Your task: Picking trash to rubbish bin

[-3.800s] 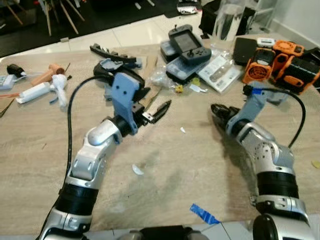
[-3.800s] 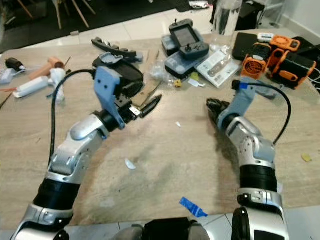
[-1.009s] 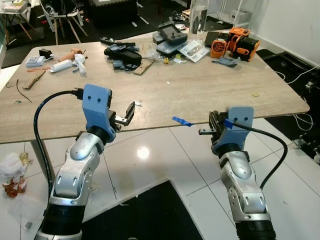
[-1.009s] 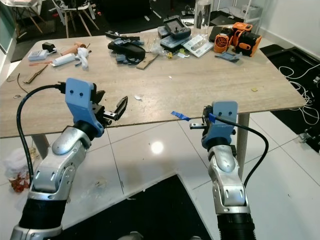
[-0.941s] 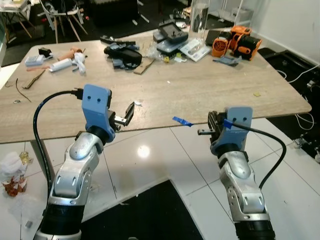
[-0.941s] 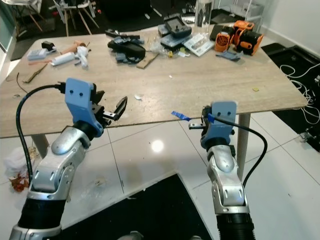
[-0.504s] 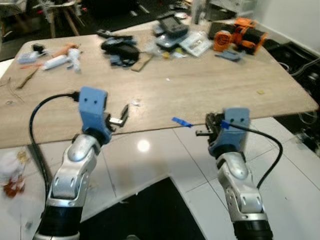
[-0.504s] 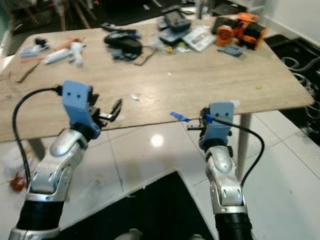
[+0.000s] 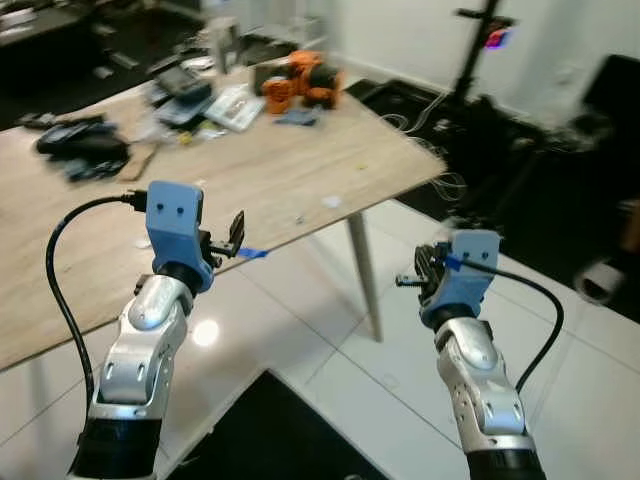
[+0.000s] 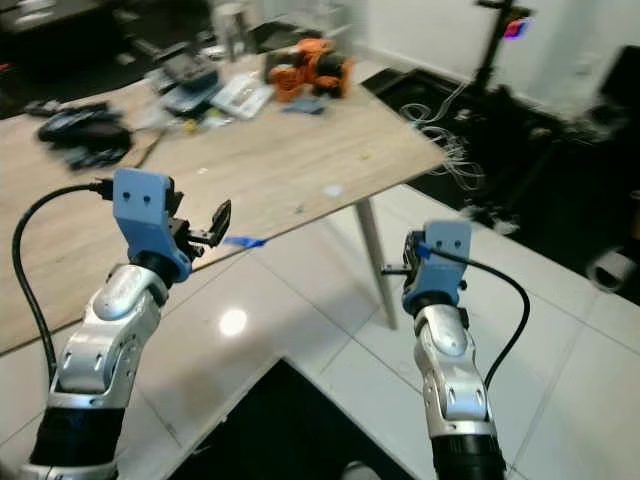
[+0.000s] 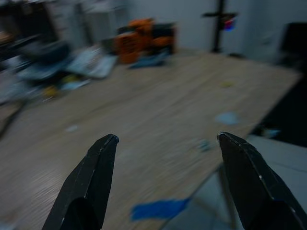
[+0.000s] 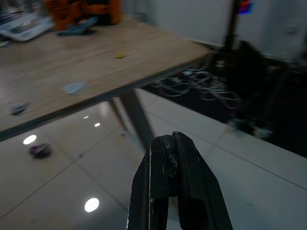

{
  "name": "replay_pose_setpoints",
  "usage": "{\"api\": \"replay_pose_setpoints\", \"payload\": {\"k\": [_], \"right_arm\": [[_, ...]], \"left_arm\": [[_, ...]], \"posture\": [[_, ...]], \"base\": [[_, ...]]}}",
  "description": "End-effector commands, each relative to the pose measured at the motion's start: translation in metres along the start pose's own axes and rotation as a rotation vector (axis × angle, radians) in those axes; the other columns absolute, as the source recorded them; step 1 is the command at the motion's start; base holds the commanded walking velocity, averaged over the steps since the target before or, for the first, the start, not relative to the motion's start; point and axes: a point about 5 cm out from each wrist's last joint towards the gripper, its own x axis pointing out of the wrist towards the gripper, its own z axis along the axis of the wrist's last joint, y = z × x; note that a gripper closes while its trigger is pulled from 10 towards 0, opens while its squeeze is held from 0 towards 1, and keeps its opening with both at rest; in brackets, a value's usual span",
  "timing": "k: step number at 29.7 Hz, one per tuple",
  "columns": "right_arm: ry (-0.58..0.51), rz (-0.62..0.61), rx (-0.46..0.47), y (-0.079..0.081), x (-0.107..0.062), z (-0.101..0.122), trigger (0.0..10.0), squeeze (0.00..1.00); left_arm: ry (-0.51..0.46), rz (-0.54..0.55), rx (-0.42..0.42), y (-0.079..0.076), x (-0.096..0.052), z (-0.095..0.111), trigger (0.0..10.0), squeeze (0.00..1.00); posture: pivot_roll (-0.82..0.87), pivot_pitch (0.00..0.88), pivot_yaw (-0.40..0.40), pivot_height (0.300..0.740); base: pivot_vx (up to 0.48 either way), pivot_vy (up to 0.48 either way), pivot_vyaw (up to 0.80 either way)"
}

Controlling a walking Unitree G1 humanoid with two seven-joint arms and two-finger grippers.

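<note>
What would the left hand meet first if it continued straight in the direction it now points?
Probably the wooden table: the open left hand points across its top, above the blue tape strip at the near edge. Depth is uncertain.

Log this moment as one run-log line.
left claw: open, empty, over table edge | right claw: shut, over floor | blue tape: on table edge | bin: unseen

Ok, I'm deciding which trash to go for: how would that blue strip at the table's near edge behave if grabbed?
The blue strip looks thin and flat, so probably light and floppy. It lies flush on the table, so the open left gripper might struggle to get under it. It could be tape and stick; I can't tell.
</note>
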Motion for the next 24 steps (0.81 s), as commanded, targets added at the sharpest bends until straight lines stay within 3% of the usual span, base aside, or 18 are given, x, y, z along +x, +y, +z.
{"api": "replay_pose_setpoints", "payload": {"k": [1,24], "right_arm": [[0.024,0.017,0.005,0.006,-0.003,-0.008,10.0,0.00],[0.117,-0.029,0.056,0.004,-0.017,-0.035,10.0,0.00]], "left_arm": [[0.028,0.015,0.021,0.004,-0.001,-0.007,10.0,0.00],[0.030,-0.012,0.043,-0.003,0.006,-0.015,10.0,0.00]], "posture": [[0.02,0.118,0.065,0.740],[0.00,0.099,0.070,0.740]], "base": [[0.000,0.000,-0.80],[0.000,0.000,-0.80]]}}
